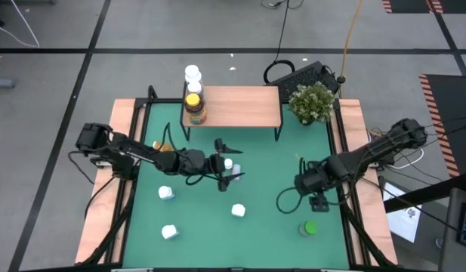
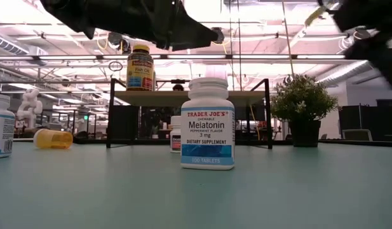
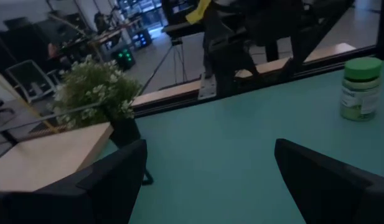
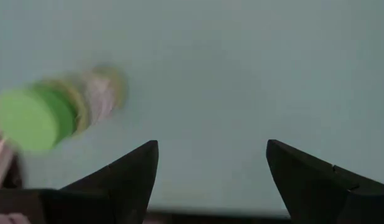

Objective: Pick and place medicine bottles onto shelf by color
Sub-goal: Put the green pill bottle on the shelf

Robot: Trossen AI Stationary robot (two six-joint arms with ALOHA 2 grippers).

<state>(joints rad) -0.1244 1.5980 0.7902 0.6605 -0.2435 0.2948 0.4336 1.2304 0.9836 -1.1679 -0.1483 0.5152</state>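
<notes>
From my station I log the shelf (image 1: pixel 240 106) at the far side of the green table (image 1: pixel 270 234): a light wood rectangular top on thin black legs. On its left end stands an amber-brown bottle (image 1: pixel 194 109) with a yellow lid and a fish-oil label, and just behind it, at the far left corner, I see two white caps (image 1: pixel 192 75), one close behind the other.

The remaining bottles are on the table. A white one (image 1: pixel 229 165) stands near the middle, directly beneath the left gripper (image 1: pixel 226 161), whose fingers are spread wide with nothing between them. Its wrist camera looks across the table to the potted plant (image 3: pixel 95 93) and to a green bottle (image 3: pixel 360 88).

Three more white bottles sit nearer the front: one (image 1: pixel 166 193) left of centre, one (image 1: pixel 238 210) in the middle, one (image 1: pixel 169 231) at front left. From table height, the nearest reads as a white melatonin bottle (image 2: pixel 208 123) with a blue band and white cap. An orange bottle (image 2: pixel 53 138) lies on its side at the left.

The right gripper (image 1: pixel 318 202) hangs over the right side of the table, fingers apart and empty, with the green-lidded bottle just beside it toward the front.
</notes>
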